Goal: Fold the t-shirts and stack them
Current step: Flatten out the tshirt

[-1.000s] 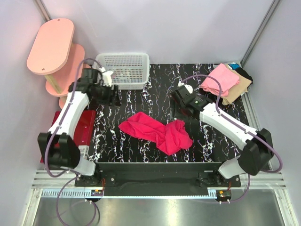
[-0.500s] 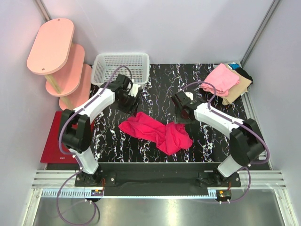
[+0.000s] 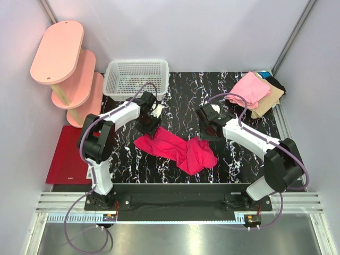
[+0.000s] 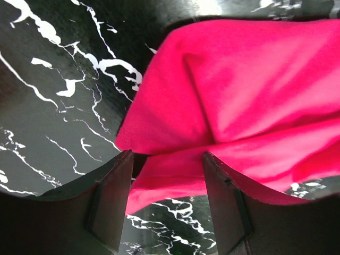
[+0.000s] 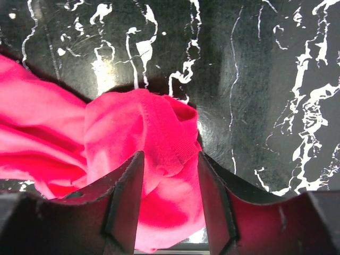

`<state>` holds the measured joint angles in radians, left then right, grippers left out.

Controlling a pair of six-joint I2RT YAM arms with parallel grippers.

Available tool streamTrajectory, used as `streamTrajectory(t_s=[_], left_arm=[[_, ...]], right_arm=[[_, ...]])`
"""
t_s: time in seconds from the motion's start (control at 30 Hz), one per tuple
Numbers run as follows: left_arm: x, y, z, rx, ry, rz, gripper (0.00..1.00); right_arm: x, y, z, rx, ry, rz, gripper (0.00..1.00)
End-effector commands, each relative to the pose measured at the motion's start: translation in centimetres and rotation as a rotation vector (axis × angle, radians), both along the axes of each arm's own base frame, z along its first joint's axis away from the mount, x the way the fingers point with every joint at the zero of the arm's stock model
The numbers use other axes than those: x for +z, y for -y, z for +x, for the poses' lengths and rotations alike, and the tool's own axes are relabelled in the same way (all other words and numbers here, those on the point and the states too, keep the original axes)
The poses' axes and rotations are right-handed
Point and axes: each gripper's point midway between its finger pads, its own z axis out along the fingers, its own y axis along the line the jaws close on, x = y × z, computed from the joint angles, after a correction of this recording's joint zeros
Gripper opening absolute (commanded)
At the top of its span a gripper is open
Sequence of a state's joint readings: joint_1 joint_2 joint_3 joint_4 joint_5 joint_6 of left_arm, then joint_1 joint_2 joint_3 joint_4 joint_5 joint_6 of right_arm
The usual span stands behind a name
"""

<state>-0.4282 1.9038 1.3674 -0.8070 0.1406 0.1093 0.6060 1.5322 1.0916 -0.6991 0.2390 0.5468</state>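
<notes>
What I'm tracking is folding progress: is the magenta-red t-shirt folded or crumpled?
Not folded: the magenta-red t-shirt lies crumpled, bunched unevenly on the black marbled table, with loose ridges and a rolled hem in the wrist views.

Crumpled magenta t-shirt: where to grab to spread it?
Take the magenta t-shirt from above at its two ends: the flat pointed corner on the left, the raised ribbed-hem fold on the right. Both stick out clear of the bunched middle.

Magenta-red t-shirt point(image 3: 175, 147), black white-veined table point(image 3: 183, 101)

White arms point(image 3: 121, 113), black joints point(image 3: 94, 144), purple cables point(image 3: 226, 95)
</notes>
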Motion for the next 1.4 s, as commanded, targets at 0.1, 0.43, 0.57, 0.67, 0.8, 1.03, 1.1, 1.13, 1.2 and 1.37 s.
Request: streamTrajectory(t_s=[0.1,0.43,0.57,0.67,0.8,1.03,1.1,1.13,1.2,1.37], left_arm=[[-0.1,0.6,2.7,-0.021,0.069,0.022,0.59],[-0.9,1.5,2.6,-0.038,0.043,0.013,0.46],[-1.1,1.4,2.4,-0.044,0.037,0.021,0.31],[-1.3,1.4,2.3,-0.043,0.031,0.022,0.41],[-1.1,1.5,2.5,-0.042,0.037,0.017,0.52],[-1.2,1.5,2.7,-0.045,0.037,0.023,0.34],[-1.6,1.5,2.6,-0.044,0.027,0.024,0.19],[-1.6,1.5,2.6,-0.045,0.025,0.023,0.09],[-1.8,1.5,2.6,-0.047,0.024,0.029,0.03],[-1.5,0.8,2.9,-0.046,0.046,0.06,0.0]], right_arm=[[2.0,-0.9,0.3,-0.002,0.056,0.087,0.45],[2.1,-1.4,-0.1,0.004,0.047,0.129,0.31],[2.3,-1.5,-0.2,0.005,0.051,0.136,0.26],[2.4,-1.5,-0.2,0.006,0.053,0.141,0.25],[2.5,-1.7,-0.3,0.009,0.051,0.153,0.25],[2.6,-2.1,-0.3,0.017,0.047,0.173,0.22],[2.7,-2.3,-0.3,0.018,0.047,0.181,0.2],[2.8,-2.3,-0.2,0.019,0.049,0.184,0.18],[3.0,-2.5,-0.2,0.021,0.053,0.19,0.15],[5.1,-2.8,0.6,0.027,0.107,0.212,0.02]])
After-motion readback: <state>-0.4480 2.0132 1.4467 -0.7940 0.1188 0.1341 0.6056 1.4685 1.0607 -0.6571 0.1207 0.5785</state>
